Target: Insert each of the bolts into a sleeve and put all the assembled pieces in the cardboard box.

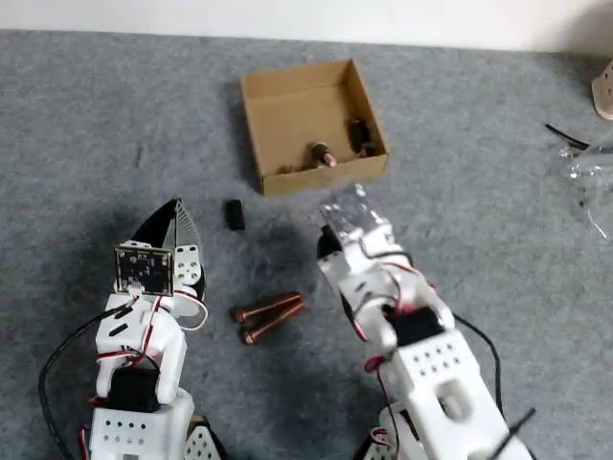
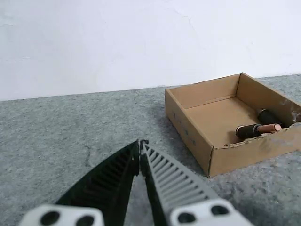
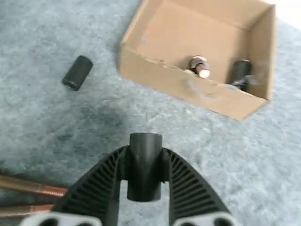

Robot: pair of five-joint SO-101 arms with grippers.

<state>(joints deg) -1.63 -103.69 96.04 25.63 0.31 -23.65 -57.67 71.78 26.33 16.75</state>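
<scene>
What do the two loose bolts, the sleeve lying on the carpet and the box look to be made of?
The bolts: metal, likely copper or copper-plated, going by the reddish-brown sheen. The sleeve: matte black, probably rubber or plastic; no glint to settle it. The box: plain brown cardboard, with a frayed, torn front edge.

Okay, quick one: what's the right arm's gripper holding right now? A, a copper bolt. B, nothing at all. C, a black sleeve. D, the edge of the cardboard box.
C: in the right wrist view the right gripper is clamped on a black sleeve, while both copper bolts lie on the carpet.
</scene>
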